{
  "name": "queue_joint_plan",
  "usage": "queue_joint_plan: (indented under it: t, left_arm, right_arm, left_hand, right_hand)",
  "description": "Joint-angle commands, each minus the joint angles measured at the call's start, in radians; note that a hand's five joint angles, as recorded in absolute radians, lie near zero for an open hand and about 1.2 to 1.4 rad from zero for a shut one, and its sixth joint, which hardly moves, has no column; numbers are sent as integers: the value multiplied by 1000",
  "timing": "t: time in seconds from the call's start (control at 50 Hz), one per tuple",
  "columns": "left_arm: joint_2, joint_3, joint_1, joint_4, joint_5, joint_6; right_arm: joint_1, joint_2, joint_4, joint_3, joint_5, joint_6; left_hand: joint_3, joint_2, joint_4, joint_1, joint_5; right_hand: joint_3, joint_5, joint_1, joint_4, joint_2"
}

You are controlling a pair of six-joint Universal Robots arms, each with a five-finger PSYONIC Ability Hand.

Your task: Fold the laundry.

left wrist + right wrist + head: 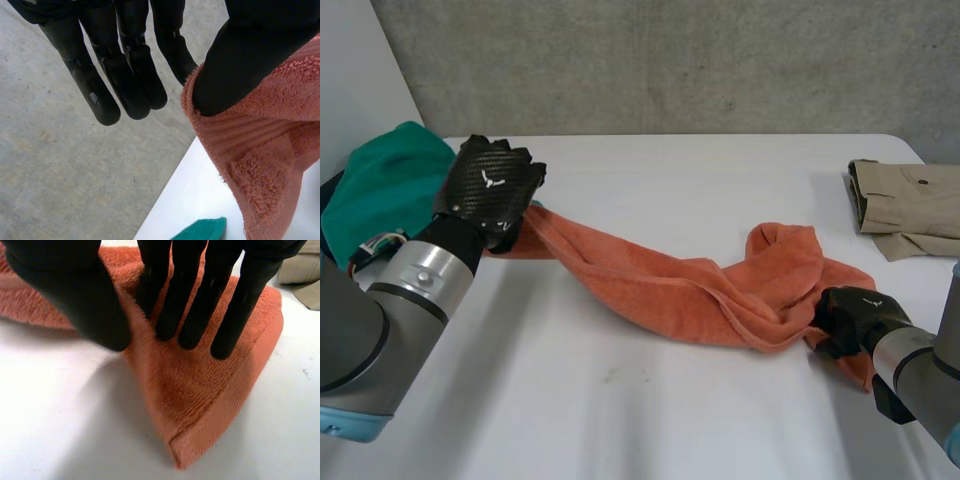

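Note:
An orange towel lies stretched in a rumpled band across the white table. My left hand holds its left end lifted off the table. In the left wrist view the towel hangs from the thumb, while the fingers are straight beside it. My right hand is at the towel's right end, near the table's front right. There a fold of the towel is pinched between the thumb and straight fingers, close to a corner.
A green cloth lies bunched at the table's left edge behind my left hand, with its tip below the hanging towel. A folded beige garment sits at the right edge, beyond my right hand's fingers.

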Motion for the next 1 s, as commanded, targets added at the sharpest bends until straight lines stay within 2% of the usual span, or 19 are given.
queue_joint_plan:
  t: [0.02, 0.08, 0.16, 0.18, 0.26, 0.32, 0.4, 0.46, 0.5, 0.62, 0.68, 0.78, 0.8, 0.86, 0.94, 1.0]
  left_arm:
    - [79, 24, 14, -37, -2, 0]
    - [145, 43, 37, -69, -9, -1]
    - [213, 66, 64, -114, -9, -9]
    - [248, 84, 85, -140, -5, -9]
    - [292, 127, 128, -184, 0, -10]
    - [305, 194, 162, -255, 1, -10]
    - [273, 248, 170, -347, 8, -9]
    - [172, 267, 170, -385, 17, -3]
    - [68, 286, 170, -398, 18, 0]
    - [-206, 418, 155, -387, 12, 7]
    - [-361, 576, 152, -366, 8, 39]
    - [-528, 841, 133, -297, 9, 102]
    - [-572, 944, 127, -240, 2, 111]
    - [-625, 1079, 122, -148, -12, 108]
    - [-643, 1208, 119, 48, -34, 38]
    - [-640, 1209, 116, 121, -51, -27]
  right_arm:
    - [-17, -160, 12, -4, -4, -19]
    - [-31, -254, 17, -21, -4, -74]
    - [-126, -404, 81, -79, -13, -274]
    - [-158, -461, 133, -108, -22, -386]
    - [-193, -552, 253, -222, -50, -630]
    - [-190, -570, 326, -308, -50, -686]
    - [-183, -515, 406, -406, -53, -695]
    - [-155, -436, 412, -438, -45, -697]
    - [-95, -342, 412, -469, -35, -703]
    - [-15, -80, 388, -585, 76, -737]
    - [-12, 77, 292, -737, 131, -735]
    - [-3, 177, 89, -915, 165, -729]
    - [3, 187, 49, -943, 171, -727]
    - [29, 218, -146, -1032, 199, -715]
    - [54, 223, -399, -1085, 226, -711]
    - [67, 220, -517, -1093, 229, -709]
  left_hand:
    - [198, 195, 191, 229, 246]
    - [198, 195, 191, 229, 246]
    - [198, 195, 191, 229, 246]
    - [198, 195, 191, 229, 246]
    - [198, 195, 191, 229, 246]
    - [198, 195, 191, 229, 246]
    - [198, 195, 191, 229, 246]
    - [198, 195, 191, 229, 246]
    - [198, 195, 191, 229, 246]
    - [198, 195, 191, 229, 246]
    - [198, 195, 191, 229, 246]
    - [198, 195, 191, 229, 246]
    - [198, 195, 191, 229, 246]
    - [198, 195, 191, 229, 246]
    - [198, 195, 191, 229, 246]
    - [198, 195, 191, 229, 246]
  right_hand:
    - [285, 283, 277, 283, 268]
    - [285, 283, 277, 283, 268]
    - [285, 283, 277, 283, 268]
    - [285, 283, 277, 283, 268]
    - [285, 283, 277, 283, 268]
    - [285, 283, 277, 283, 268]
    - [285, 283, 277, 283, 268]
    - [285, 283, 277, 283, 268]
    - [285, 283, 277, 283, 268]
    - [285, 283, 277, 283, 268]
    - [285, 283, 277, 283, 268]
    - [285, 283, 277, 283, 268]
    - [285, 283, 277, 283, 268]
    - [285, 283, 277, 283, 268]
    - [285, 283, 277, 283, 268]
    - [285, 283, 277, 283, 268]
